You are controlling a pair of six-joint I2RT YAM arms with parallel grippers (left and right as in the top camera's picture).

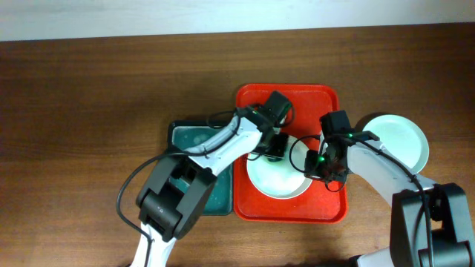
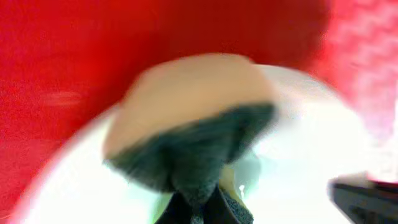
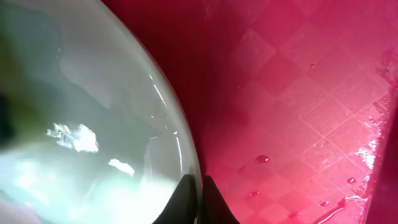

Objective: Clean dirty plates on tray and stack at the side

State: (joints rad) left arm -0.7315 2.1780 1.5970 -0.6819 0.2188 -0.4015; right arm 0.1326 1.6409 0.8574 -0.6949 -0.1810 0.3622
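The red tray (image 1: 289,98) lies at mid-table and holds one pale, whitish plate (image 1: 278,185). My left gripper (image 1: 275,145) is shut on a sponge (image 2: 186,124), tan with a dark green scrub side, and presses it on the plate's far part (image 2: 311,137); this view is blurred. My right gripper (image 1: 327,167) is shut on the plate's right rim (image 3: 200,190), over the wet red tray floor (image 3: 298,93). The plate's inside (image 3: 81,93) looks glossy. A second pale plate (image 1: 404,141) lies on the table to the right of the tray. No third plate shows.
A smaller dark green tray (image 1: 189,137) sits against the red tray's left side, partly under my left arm. Water drops lie on the red tray floor (image 3: 262,159). Brown wooden table (image 1: 89,111) stretches to the left, and a white wall edge runs along the back.
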